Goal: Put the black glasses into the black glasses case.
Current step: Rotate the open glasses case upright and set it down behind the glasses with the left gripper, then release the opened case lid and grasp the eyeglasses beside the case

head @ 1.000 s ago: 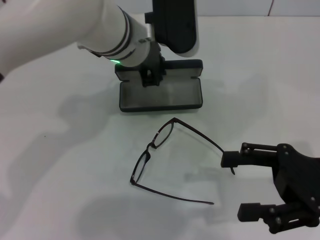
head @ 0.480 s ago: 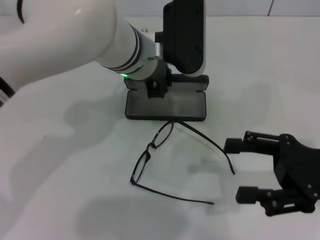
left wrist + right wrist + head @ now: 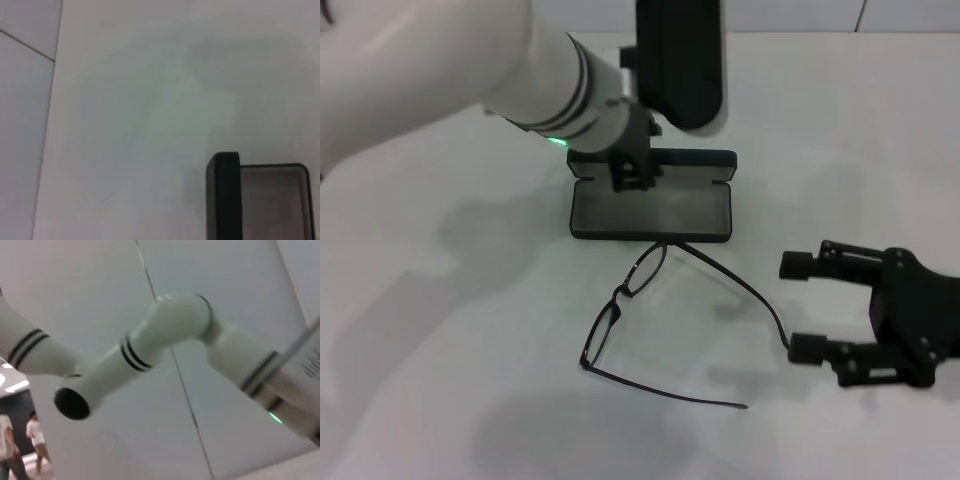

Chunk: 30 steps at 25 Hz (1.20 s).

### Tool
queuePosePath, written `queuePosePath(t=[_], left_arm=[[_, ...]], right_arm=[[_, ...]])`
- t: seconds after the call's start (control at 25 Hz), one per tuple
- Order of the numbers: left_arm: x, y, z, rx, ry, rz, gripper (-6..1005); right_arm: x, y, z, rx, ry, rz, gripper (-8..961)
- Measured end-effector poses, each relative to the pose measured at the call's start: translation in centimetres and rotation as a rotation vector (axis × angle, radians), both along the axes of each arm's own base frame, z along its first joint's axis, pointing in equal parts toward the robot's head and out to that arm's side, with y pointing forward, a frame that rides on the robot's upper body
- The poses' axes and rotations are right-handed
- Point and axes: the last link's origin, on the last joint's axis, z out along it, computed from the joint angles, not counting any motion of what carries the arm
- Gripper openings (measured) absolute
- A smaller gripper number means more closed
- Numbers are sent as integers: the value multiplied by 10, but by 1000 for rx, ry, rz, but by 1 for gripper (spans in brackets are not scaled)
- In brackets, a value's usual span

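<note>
Glasses lay unfolded near the middle of the white table, both thin arms spread wide, one of them reaching toward the right edge. You had the open case just beyond them toward the far edge, its near rim touching or all but touching the frame's upper corner; which of the two could not be told.

Your right gripper hung well above the table near the right edge with its fingers spread apart and nothing between them, the curved tip of that nearer arm lying just beside the lower finger. Your left gripper sat over the case's back wall; whether its fingers were parted or closed could not be told.

By my judgement, that frame would feel very light and springy, thin black wire with clear rectangular lenses, easy to bend and quick to skid on the smooth tabletop. The stiffer front by the hinge looked the safer place to pinch, not a lens. The case was rigid, rounded at its corners, with a soft grey lining.
</note>
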Motion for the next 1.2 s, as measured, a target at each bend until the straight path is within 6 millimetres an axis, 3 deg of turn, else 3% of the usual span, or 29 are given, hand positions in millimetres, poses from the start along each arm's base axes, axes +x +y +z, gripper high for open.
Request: queuePosePath(t=[0.08,0.24,0.4,0.52,0.68,0.84,1.0,1.12,1.2], left_arm=[[5,-4,10,16,-23,2,411],[25,-18,43,111,-173,-23,403],[37,-30,86,226,-484,52,395],[28,-36,114,287,-775,195,390],[-4,-54,114,239,-1031,308,382],[-48,-75,125,252,-1173,304,374],[-87,-96,126,153,-1214,335,263],[-117,-114,119,71,-1240,367,178],[-133,-123,117,49,-1284,361,118]], right_arm=[[1,8,2,32,-48,6,820],[-4,37,12,137,-226,66,819],[-28,70,19,151,-400,152,819],[-59,94,19,112,-516,222,819],[-93,109,9,68,-659,326,812],[-131,115,-16,8,-827,466,785],[-161,115,-50,8,-999,618,779],[-171,111,-76,68,-1085,726,777],[-175,110,-83,109,-1105,771,774]])
